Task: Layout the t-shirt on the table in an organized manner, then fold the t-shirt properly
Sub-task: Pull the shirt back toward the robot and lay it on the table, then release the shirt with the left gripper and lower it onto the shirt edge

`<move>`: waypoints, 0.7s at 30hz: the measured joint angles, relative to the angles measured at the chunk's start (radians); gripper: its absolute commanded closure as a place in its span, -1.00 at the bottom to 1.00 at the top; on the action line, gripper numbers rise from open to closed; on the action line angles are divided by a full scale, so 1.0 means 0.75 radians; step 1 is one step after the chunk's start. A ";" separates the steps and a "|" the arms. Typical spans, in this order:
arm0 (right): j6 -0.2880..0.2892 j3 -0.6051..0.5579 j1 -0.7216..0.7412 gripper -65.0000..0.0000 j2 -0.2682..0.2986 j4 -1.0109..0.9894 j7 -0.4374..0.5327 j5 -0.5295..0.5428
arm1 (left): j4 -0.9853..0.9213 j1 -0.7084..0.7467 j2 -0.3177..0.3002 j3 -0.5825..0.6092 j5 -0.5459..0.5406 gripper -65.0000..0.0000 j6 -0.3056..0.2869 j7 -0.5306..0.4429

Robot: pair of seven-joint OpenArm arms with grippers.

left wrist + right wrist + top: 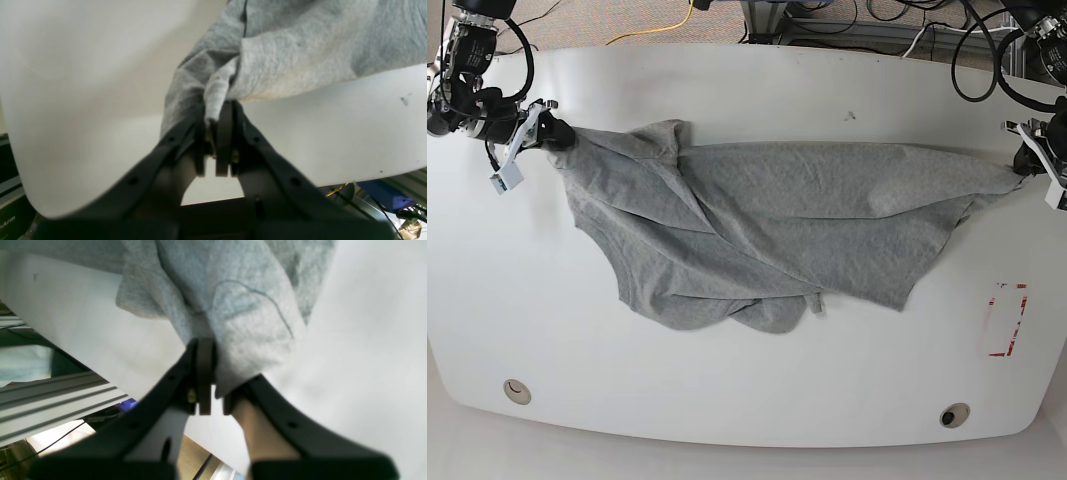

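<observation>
The heather-grey t-shirt lies stretched and wrinkled across the white table, pulled taut between both arms. At the base view's right edge, my left gripper is shut on a bunched corner of cloth; the left wrist view shows the t-shirt pinched in that gripper. At the far left of the base view, my right gripper holds the other end. In the right wrist view a fold of the t-shirt sits between that gripper's nearly closed jaws. No lettering shows.
A red dashed rectangle marks the table at the right. Two round grommet holes sit near the front edge. Cables and metal framing lie beyond the far edge. Both grippers are close to the table's side edges.
</observation>
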 measured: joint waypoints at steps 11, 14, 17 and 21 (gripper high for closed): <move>-0.001 0.000 -0.014 -0.26 0.001 0.000 0.000 0.003 | -0.001 0.019 -0.054 0.007 0.001 -0.03 -0.001 -0.001; 0.000 0.000 -0.014 -0.49 0.001 0.000 0.001 0.004 | -0.001 0.020 -0.063 0.002 0.002 -0.19 0.000 -0.001; -0.001 0.003 -0.015 -0.62 0.001 0.000 0.001 0.003 | -0.001 0.018 -0.077 0.003 0.000 -0.19 0.000 0.002; -0.001 0.029 -0.018 -0.63 0.001 0.000 0.001 0.004 | 0.004 -0.005 -0.097 0.000 -0.006 -0.19 0.000 0.001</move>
